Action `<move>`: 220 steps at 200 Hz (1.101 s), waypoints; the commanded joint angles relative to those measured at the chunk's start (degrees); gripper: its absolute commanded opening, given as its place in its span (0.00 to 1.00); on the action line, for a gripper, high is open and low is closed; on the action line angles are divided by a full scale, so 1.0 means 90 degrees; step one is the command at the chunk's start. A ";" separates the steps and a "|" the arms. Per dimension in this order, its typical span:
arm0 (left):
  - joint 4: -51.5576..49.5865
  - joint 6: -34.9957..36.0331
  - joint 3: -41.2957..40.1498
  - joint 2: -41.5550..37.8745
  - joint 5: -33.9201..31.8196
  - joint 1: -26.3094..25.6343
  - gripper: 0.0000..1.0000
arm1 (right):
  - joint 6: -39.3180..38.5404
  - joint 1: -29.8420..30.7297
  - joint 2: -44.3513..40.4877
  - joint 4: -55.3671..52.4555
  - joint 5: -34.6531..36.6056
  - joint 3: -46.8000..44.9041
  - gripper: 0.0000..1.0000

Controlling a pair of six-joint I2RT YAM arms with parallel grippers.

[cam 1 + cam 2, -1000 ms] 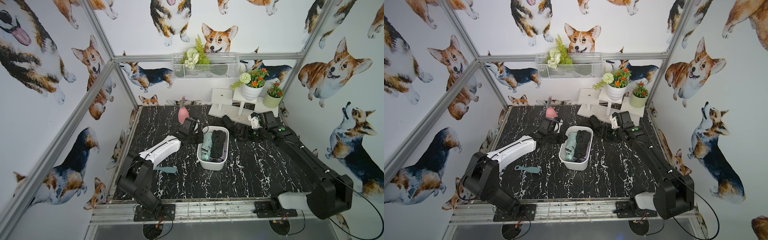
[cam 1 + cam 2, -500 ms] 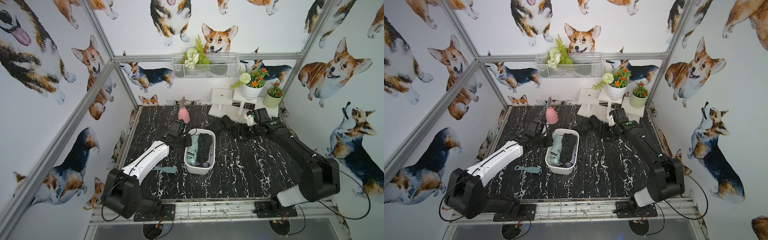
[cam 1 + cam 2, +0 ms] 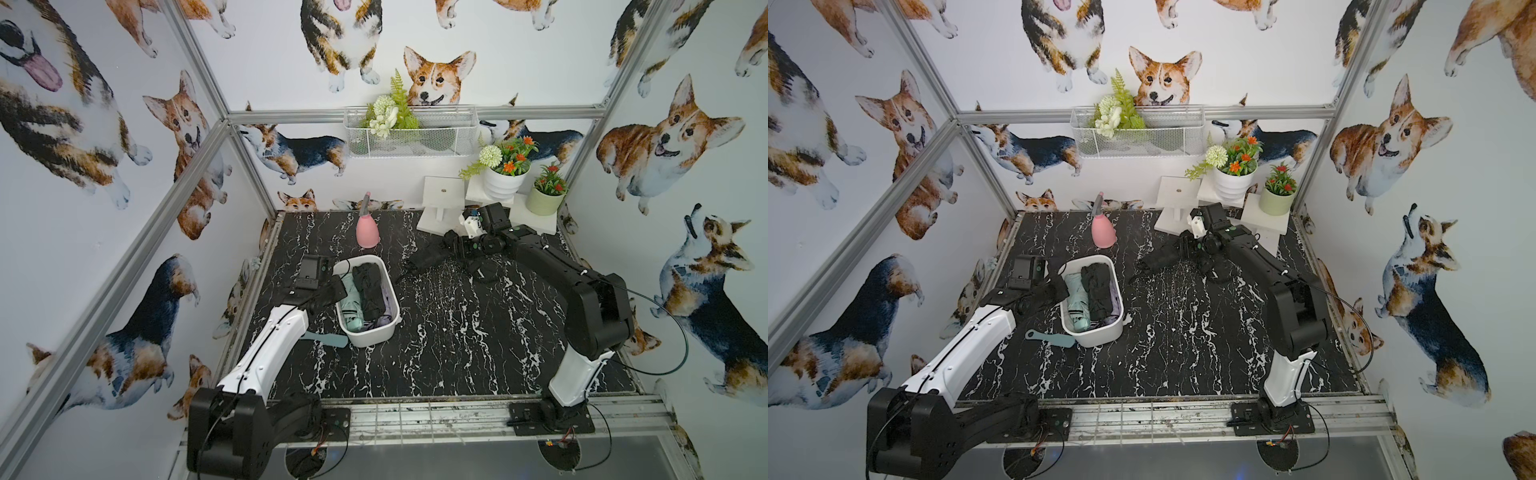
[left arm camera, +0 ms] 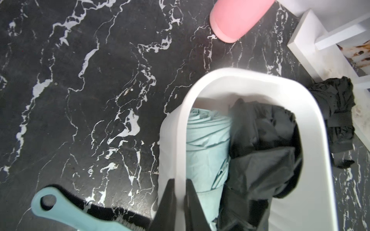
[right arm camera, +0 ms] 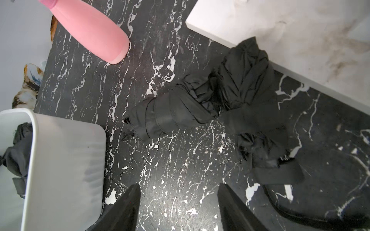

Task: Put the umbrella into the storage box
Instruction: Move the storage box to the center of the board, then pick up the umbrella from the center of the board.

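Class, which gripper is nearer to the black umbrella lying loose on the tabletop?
Right. The right gripper is open, just short of the black umbrella. The left gripper is farther off, straddling the rim of the storage box.

Inspection finding: no legible text, label, brand name, number or sign in any view. One small white mark (image 3: 292, 293) sits on the black wrist housing of the left arm, left of centre in both top views; it is too small to read.
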 commanded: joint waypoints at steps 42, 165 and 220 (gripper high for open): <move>0.0669 -0.0010 -0.0204 -0.0696 0.0199 -0.0008 0.78 | 0.2538 0.0094 0.0382 0.0862 -0.0202 0.0023 0.66; 0.0530 -0.0040 -0.0375 -0.0896 0.0761 -0.0021 0.81 | 0.7329 0.0618 0.1728 0.4156 0.0405 -0.0667 0.69; 0.0510 -0.0011 -0.0399 -0.0977 0.0682 -0.0021 0.81 | 0.7744 0.0806 0.2000 0.4001 0.0891 -0.0536 0.70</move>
